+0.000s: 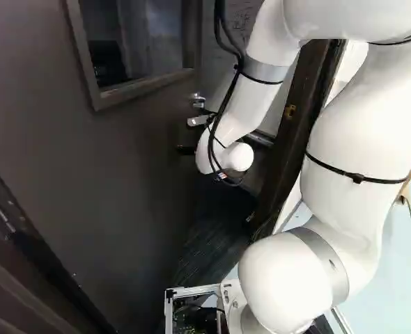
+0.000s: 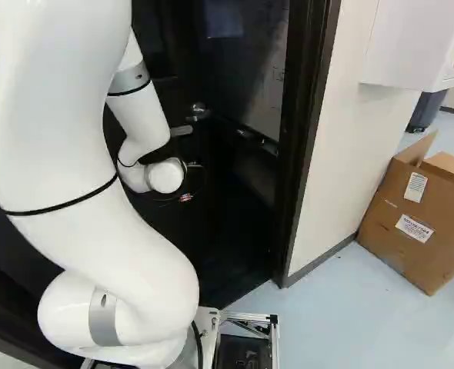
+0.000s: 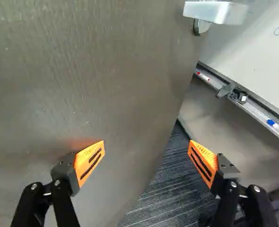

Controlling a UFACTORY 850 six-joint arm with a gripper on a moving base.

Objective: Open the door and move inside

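Note:
The dark door (image 1: pixel 122 160) stands ajar, its free edge swung away from the frame (image 2: pixel 308 131). A small dark part of my gripper (image 1: pixel 185 149) shows beside the white wrist, low near the door handle (image 1: pixel 199 120); its fingertips are hidden there. In the wrist view the gripper (image 3: pixel 146 158) is open with nothing between its fingers. One finger lies over the door face (image 3: pixel 97 85), the other past the door's free edge, over the opening. The silver handle (image 3: pixel 215 12) is ahead of the fingers, apart from them.
Beyond the doorway are dark striped carpet (image 3: pixel 168 184) and a whiteboard (image 3: pixel 257 56) with a marker tray (image 3: pixel 253 109). Right of the frame stand a white wall (image 2: pixel 354 138), a cardboard box (image 2: pixel 415 215) on the floor and a white cabinet (image 2: pixel 415 46).

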